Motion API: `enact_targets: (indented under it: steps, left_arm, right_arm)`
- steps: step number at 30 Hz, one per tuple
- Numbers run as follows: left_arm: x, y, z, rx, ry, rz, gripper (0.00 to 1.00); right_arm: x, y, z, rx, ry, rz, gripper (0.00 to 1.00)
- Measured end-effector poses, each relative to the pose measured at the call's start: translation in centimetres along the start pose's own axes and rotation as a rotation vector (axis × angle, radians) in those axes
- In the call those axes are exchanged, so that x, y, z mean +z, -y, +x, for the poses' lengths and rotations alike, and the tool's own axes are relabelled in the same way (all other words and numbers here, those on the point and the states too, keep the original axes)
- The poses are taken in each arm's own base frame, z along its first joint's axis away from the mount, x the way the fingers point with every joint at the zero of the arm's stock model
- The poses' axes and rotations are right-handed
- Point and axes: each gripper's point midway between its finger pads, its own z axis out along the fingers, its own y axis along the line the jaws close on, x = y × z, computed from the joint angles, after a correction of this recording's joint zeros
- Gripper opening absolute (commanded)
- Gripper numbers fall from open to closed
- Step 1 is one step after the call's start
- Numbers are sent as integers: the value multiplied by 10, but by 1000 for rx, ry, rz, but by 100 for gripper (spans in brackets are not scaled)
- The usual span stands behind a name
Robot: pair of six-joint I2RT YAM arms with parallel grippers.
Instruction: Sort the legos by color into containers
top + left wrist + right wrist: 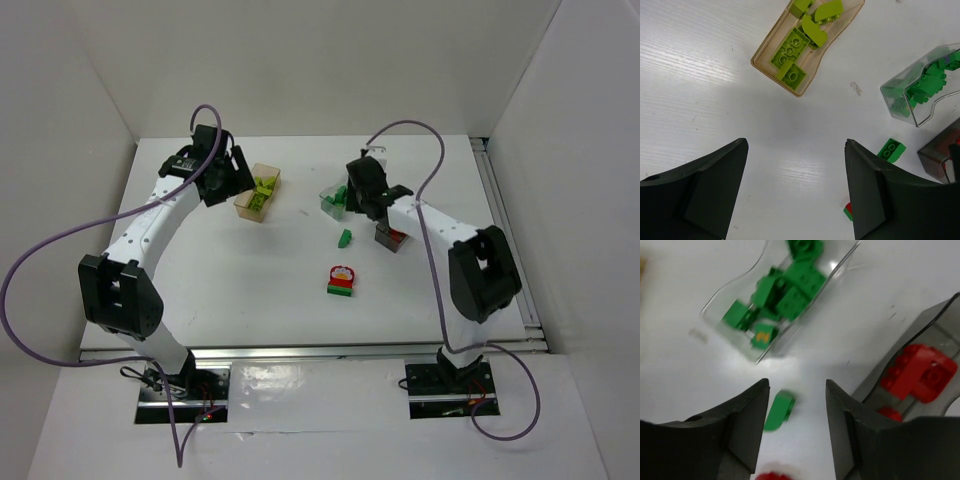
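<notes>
Far left: left gripper (796,144), jaws spread wide over bare table (250,290), holding nothing. Just right of it, amber tub (258,190), set at an angle, with lime bricks (792,47) and no other color inside. Further right, near mid-table, clear tub (333,200) with a heap of green bricks (790,280) in it. Nearer the arms and well apart from every tub, a small stack (341,281) on the table: red on top of green, possibly two or three pieces, too small to count. Between stack and clear tub, one loose green brick (345,238), flat on the table, touching nothing. Over that spot, right gripper (797,385), jaws partly apart with a plain gap and nothing gripped; loose brick on the table below, beside one finger. Furthest right, grey tub (390,241), just beside the right arm, with red bricks (917,371) inside.
</notes>
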Motion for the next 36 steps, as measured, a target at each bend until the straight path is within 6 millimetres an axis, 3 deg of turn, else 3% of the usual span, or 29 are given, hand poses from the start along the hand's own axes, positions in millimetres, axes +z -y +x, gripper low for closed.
enact_targets:
  steps: [3,7,10,18,21,22,23,26,31,36]
  left_arm:
    - [0,1,0,0,-2,3,85]
    - [0,2,1,-1,-7,10,85]
    - [0,3,2,-2,-10,14,85]
    - [3,7,4,6,-11,21,85]
    - [8,6,6,7,-20,14,85]
    - [10,6,7,8,-24,12,85]
    - [11,6,7,8,-25,11,85]
    - [14,5,9,10,-32,6,85]
    - [17,5,10,12,-38,3,85]
    - [22,5,12,13,-44,0,85]
  right_arm:
    - [-31,-16,27,4,-28,-71,77]
    - [-46,-37,64,-12,-97,-131,82]
    - [-40,-38,81,-8,-145,-120,82]
    - [-4,-36,115,1,-237,-29,73]
    - [0,-34,121,7,-249,-11,51]
    - [1,-34,121,14,-248,-4,44]
    - [2,-33,120,18,-244,2,31]
    - [3,-32,113,32,-222,23,18]
    - [-4,-24,92,44,-166,53,15]
    - [-22,-10,33,103,-50,41,15]
